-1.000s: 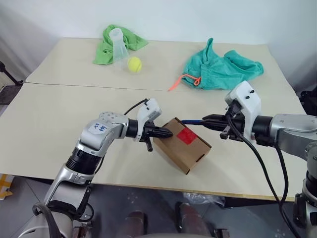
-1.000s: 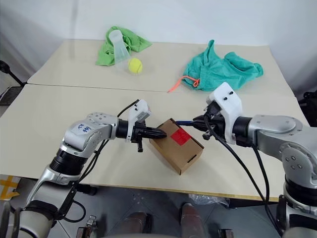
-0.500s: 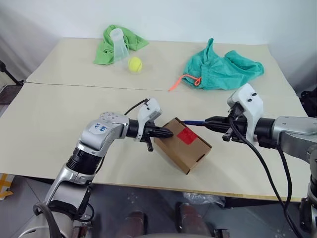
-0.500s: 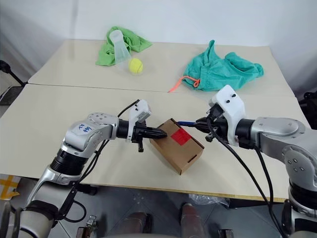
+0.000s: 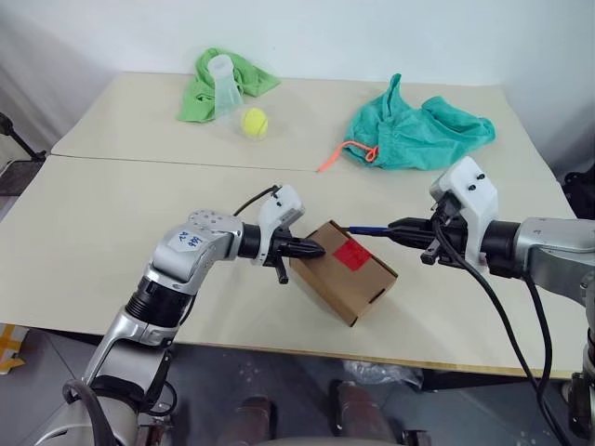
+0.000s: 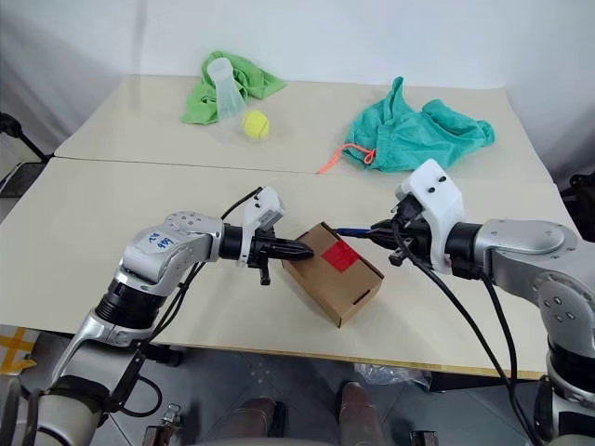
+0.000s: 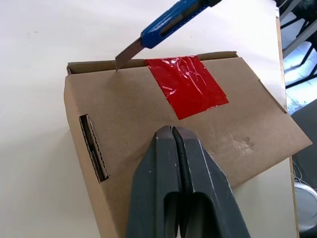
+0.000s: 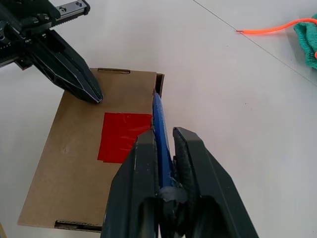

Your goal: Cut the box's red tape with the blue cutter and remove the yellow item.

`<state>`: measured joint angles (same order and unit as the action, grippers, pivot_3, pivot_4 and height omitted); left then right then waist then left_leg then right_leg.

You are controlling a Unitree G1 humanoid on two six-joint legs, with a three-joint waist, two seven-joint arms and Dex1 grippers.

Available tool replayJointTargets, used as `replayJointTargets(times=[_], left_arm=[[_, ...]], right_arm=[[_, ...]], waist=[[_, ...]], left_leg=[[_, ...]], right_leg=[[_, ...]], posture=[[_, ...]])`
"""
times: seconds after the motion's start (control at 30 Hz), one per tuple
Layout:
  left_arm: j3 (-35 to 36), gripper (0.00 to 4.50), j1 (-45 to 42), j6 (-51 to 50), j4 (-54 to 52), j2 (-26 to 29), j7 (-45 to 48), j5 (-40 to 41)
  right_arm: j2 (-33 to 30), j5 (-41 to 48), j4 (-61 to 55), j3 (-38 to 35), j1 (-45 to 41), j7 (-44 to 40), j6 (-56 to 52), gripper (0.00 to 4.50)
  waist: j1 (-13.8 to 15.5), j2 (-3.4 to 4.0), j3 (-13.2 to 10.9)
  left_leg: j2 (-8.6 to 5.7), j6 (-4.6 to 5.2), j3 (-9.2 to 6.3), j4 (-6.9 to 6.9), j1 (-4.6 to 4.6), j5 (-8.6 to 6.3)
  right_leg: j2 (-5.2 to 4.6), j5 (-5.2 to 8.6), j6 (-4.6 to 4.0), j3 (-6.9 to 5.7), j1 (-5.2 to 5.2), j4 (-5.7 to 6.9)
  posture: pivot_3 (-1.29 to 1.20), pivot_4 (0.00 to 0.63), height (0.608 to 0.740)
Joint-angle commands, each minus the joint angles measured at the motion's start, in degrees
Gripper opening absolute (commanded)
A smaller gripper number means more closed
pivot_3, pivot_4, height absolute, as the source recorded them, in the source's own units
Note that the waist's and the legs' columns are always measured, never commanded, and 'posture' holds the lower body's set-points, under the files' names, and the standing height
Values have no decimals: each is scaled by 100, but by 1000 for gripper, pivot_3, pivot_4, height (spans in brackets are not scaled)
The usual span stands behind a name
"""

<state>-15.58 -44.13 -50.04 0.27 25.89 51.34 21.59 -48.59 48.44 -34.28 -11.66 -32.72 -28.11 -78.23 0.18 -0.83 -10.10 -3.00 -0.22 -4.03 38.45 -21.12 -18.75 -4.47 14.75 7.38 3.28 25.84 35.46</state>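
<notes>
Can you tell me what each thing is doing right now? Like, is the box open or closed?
box: closed, on the table.
red tape: whole, not cut yet.
blue cutter: blade out, tip at the lid's edge beside the tape.
left gripper: shut, tip pressing on the box top.
right gripper: shut on the blue cutter.
tennis ball: lying on the table.
clear cup: lying on the light green cloth.
</notes>
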Motion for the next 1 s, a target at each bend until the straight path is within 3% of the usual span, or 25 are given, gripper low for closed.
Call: replayJointTargets(times=[0.03,1.0], left_arm=[[-40,36,34,-11,-59,10,-10,-65],[-57,36,60,10,-110,56,48,-58]], right_arm=[[25,-206,166,-69,-16,179,158,188],[1,-394,316,28,272,273,375,188]], waist=[[-1,0,0],[-1,0,0]], left_leg=[[0,0,0,1,1,0],[-2,9,-6,18,4,-4]], right_leg=[[0,-1,1,0,-2,-2],[-2,-10,15,-1,-21,-16]], posture=[[0,150,740],[0,150,740]])
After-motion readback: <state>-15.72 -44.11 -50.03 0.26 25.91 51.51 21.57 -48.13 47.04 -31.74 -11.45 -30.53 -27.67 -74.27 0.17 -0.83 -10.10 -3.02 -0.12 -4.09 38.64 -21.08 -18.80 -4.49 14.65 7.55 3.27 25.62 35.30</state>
